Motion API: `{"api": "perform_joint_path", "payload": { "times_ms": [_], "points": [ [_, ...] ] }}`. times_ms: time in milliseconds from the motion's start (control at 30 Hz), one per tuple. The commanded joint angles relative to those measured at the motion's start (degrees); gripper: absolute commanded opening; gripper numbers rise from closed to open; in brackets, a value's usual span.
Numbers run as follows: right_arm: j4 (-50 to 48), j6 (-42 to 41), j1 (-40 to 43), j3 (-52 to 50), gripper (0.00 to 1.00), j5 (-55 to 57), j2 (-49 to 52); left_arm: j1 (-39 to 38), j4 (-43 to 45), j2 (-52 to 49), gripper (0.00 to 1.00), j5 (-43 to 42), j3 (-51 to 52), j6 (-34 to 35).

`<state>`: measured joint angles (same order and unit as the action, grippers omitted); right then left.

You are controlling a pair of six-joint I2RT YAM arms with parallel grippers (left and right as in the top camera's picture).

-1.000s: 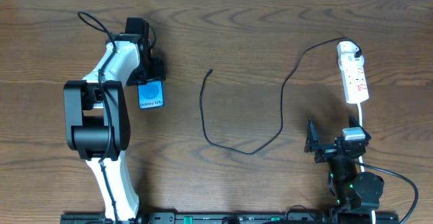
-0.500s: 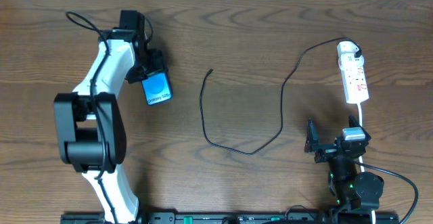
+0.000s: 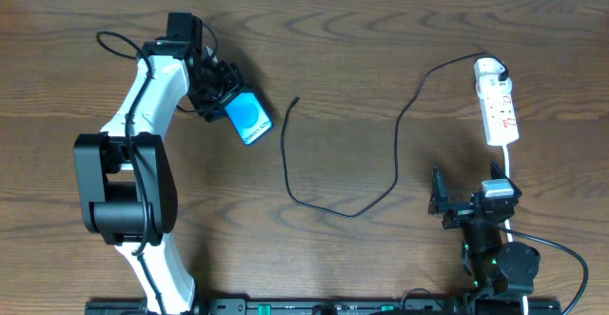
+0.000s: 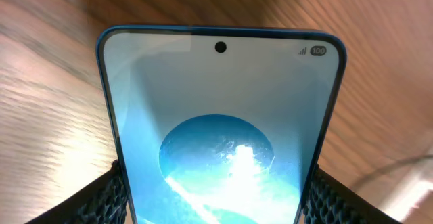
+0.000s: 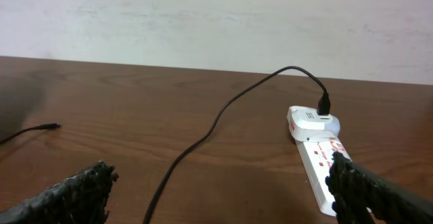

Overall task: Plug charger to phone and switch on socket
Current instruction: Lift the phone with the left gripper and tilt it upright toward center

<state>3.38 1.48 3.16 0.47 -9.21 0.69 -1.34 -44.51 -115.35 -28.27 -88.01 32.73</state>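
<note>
My left gripper (image 3: 221,94) is shut on the phone (image 3: 249,117), a blue-screened smartphone tilted toward the lower right. In the left wrist view the phone (image 4: 220,122) fills the frame between my two fingers. The charger (image 3: 285,163) is a thin black cable; its plug tip (image 3: 296,100) lies just right of the phone, apart from it. The cable runs in a loop to the socket (image 3: 498,110), a white power strip with red markings at the far right. My right gripper (image 3: 466,199) is open and empty just below the socket; the socket (image 5: 318,149) and cable (image 5: 203,139) show ahead of it.
The table is dark wood (image 3: 362,49). A pale wall (image 5: 203,21) rises behind its far edge. A white lead (image 3: 509,158) runs from the socket toward the right arm's base.
My left gripper has swung the phone right and turned it, from beside the arm to close by the charger's plug tip. The right arm, cable and socket have not moved.
</note>
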Motion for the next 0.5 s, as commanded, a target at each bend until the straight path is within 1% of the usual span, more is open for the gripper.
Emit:
{"api": "perform_joint_path", "payload": {
  "times_ms": [0,133,267,467],
  "points": [
    [0.09,-0.74,0.17,-0.15,0.99,-0.17,-0.26,-0.02,0.07,1.16,0.65,-9.35,-0.63,7.96],
    [0.09,-0.74,0.17,-0.15,0.99,-0.17,-0.26,-0.02,0.04,1.16,0.64,-16.02,-0.63,17.42],
    [0.09,-0.74,0.17,-0.15,0.99,-0.15,-0.26,-0.02,0.07,1.16,0.64,-23.63,-0.63,25.11],
    [0.09,-0.74,0.17,-0.17,0.99,-0.15,-0.26,-0.02,0.04,1.16,0.63,-33.42,-0.63,32.81]
  ]
}}
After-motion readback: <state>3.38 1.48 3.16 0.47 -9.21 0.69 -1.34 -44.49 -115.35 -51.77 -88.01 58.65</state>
